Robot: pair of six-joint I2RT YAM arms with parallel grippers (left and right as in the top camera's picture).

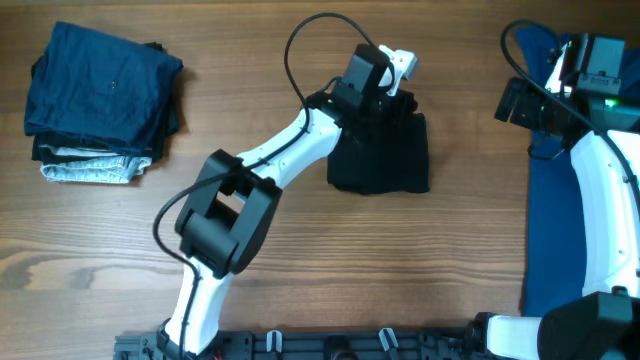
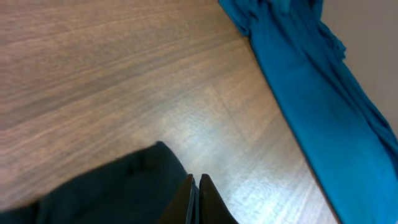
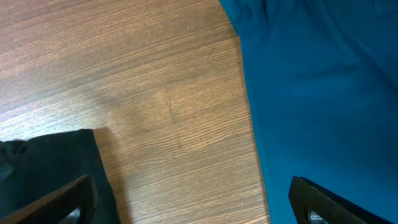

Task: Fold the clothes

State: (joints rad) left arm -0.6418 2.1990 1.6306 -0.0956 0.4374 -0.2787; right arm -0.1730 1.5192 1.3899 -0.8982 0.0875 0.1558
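Overhanging the black shirt [image 1: 388,160], the left gripper [image 2: 196,194] hides its top edge.

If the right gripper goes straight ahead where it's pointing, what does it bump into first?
Most likely the bare wooden table, in the gap between the black garment and the blue shirt. The open right gripper points down at that spot, though depth is hard to judge.

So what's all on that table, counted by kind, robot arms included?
Robot arms: 2
Stack of folded clothes: 1
Black folded garment: 1
Bright blue garment: 1
Total: 5
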